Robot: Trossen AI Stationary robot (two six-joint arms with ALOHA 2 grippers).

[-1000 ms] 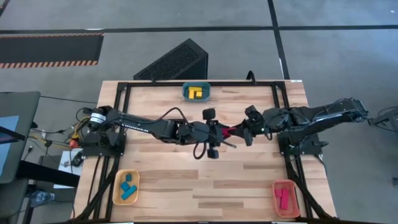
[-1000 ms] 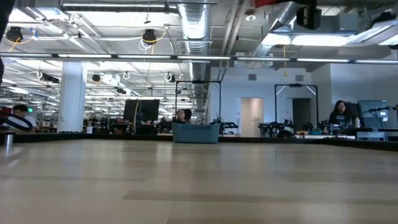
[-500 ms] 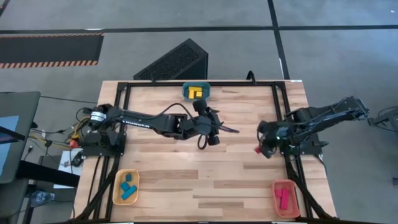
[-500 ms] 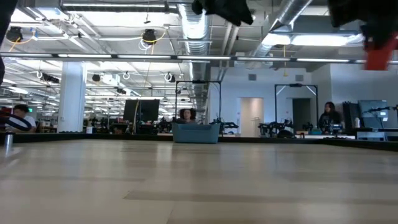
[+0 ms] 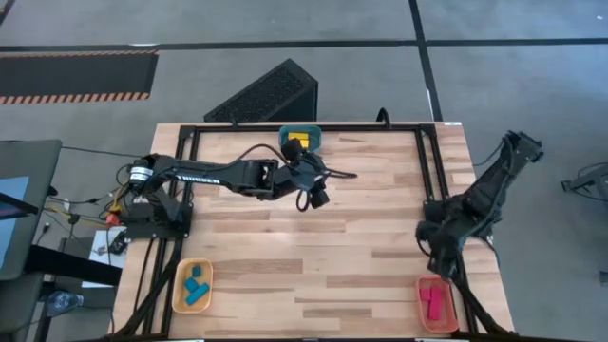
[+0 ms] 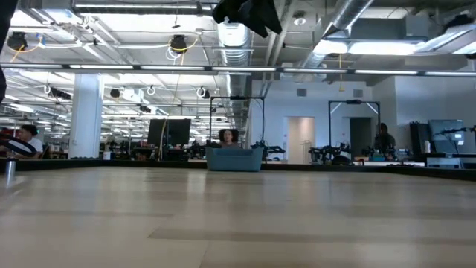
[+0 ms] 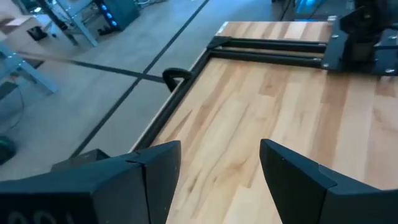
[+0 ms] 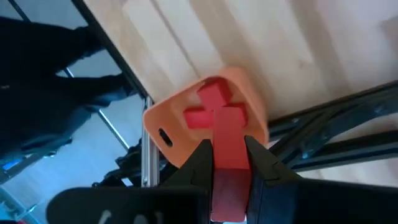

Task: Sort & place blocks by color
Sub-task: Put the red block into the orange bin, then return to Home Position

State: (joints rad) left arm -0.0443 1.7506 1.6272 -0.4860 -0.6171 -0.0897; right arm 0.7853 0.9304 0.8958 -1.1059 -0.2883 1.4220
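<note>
**Red bar nearly over its tray**

The red bar (image 8: 227, 146) is pinched in the right gripper (image 8: 227, 163), orange-red tray (image 8: 163, 124) just ahead below. I'd centre first, probably lower, then release. Left gripper (image 7: 219, 163) hangs spread, empty.

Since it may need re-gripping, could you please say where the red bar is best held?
Across its narrow width, on the two long flat sides, coming from one end, as the right hand holds the red bar now near the orange tray; those parallel faces suit a pinch.
</note>
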